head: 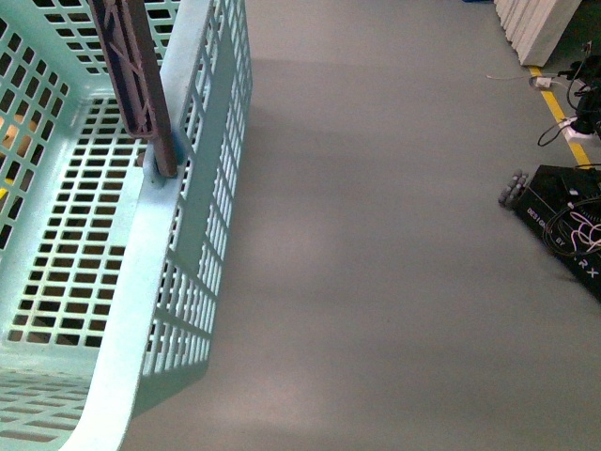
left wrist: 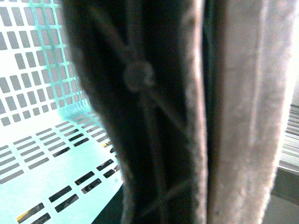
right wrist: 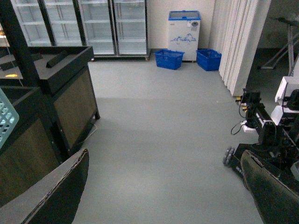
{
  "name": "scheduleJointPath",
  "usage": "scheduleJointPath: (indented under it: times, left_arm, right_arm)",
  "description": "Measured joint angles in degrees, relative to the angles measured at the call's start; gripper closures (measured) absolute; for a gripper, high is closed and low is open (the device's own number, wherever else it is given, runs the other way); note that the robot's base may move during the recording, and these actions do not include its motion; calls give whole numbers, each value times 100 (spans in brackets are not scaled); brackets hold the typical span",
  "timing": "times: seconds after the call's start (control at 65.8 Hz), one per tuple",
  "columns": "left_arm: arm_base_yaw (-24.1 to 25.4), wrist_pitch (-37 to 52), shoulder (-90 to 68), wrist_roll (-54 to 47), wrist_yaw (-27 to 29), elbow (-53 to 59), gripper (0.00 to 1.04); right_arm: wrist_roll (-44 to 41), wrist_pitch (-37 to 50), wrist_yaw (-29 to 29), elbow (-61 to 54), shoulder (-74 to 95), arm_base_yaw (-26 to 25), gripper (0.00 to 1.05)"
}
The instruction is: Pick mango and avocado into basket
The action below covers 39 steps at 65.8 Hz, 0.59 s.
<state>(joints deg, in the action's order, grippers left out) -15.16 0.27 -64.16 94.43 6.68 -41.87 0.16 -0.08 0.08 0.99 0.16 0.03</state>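
The aqua slotted basket (head: 150, 282) fills the left of the front view, and its brown handle (head: 131, 75) rises from the near rim. In the left wrist view the handle (left wrist: 140, 93) is blurred and very close, with my left gripper (left wrist: 187, 186) shut on it and the basket's slotted bottom (left wrist: 42, 154) behind. My right gripper (right wrist: 163, 200) is open over bare grey floor, with nothing between its dark fingers (right wrist: 56, 196). A corner of the basket (right wrist: 7, 119) shows in that view. The mango and the avocado are out of view. The small orange patches behind the slots cannot be identified.
A black robot base with cables (head: 563, 216) and a yellow floor line (head: 563, 108) lie to the right. In the right wrist view, a dark wooden display stand (right wrist: 65, 88) stands on the left. Blue baskets (right wrist: 182, 58), a white freezer (right wrist: 184, 28) and glass-door fridges (right wrist: 98, 25) are at the back.
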Motion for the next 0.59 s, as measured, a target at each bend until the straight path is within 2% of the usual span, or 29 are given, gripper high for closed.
scheduleJointPath:
  times: [0.38, 0.593]
  left_arm:
    - [-55, 0, 0, 94, -136, 0, 90]
    - [-35, 2, 4, 55, 28, -13, 90]
  right_arm:
    - [0, 2, 11, 0, -2, 0, 9]
    - [0, 0, 9, 0, -2, 0, 9]
